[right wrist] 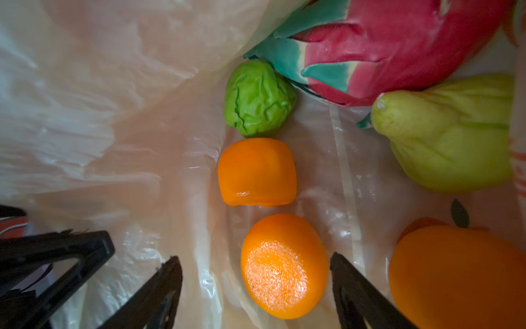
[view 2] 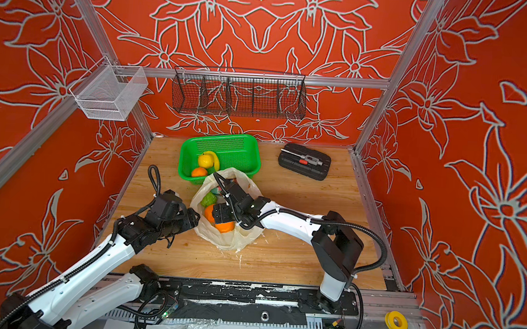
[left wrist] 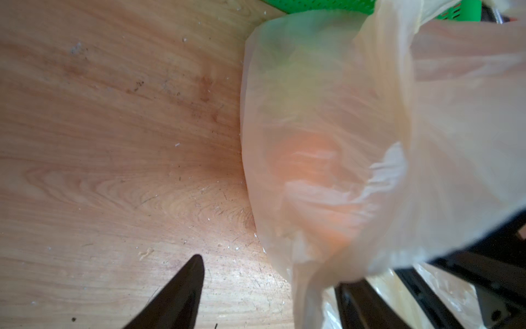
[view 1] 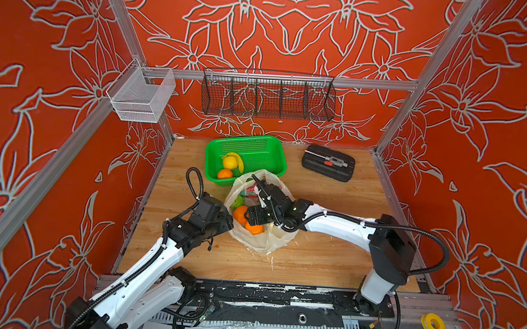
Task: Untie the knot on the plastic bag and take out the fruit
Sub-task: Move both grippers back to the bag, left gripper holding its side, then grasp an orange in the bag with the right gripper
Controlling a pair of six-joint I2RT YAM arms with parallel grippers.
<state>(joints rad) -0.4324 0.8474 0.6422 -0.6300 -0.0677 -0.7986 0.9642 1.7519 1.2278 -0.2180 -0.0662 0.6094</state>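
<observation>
- The plastic bag is slumped on the surface, right up against the green basket. Its mouth gapes and I can't see a knot, so this looks like the unloading part.
- The right end effector is down inside the bag, jaws apart either side of an orange. It isn't pinching yet, seems lined up to grab.
- The left end effector is at the bag's rim, jaws apart, film draped over one finger. Probably propping the mouth open, but the view's blurry.
- A lemon and a second orange sit in the basket. The dragon fruit and green bumpy fruit are in the bag.
</observation>
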